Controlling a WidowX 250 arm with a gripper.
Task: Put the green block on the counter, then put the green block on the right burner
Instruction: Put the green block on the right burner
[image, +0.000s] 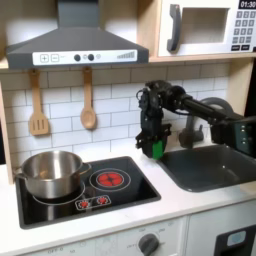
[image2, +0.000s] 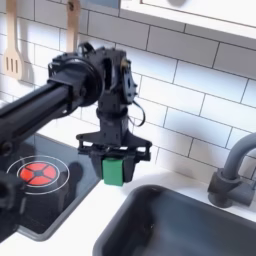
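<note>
The green block (image: 157, 150) (image2: 114, 171) sits between the black fingers of my gripper (image: 155, 148) (image2: 114, 166), which is shut on it. The arm reaches down over the strip of cream counter (image: 170, 203) (image2: 88, 210) between the hob and the sink. The block's underside is at or just above the counter; I cannot tell whether it touches. In both exterior views the right burner (image: 109, 179) (image2: 38, 173) is a bare red disc with a black cross, left of the block.
A steel pot (image: 50, 172) covers the left burner of the black hob (image: 140, 186). The dark sink (image: 215, 166) (image2: 190, 225) and its faucet (image: 190, 128) (image2: 230, 172) lie right of the gripper. A spatula (image: 37, 105) and wooden spoon (image: 88, 100) hang on the tiled wall.
</note>
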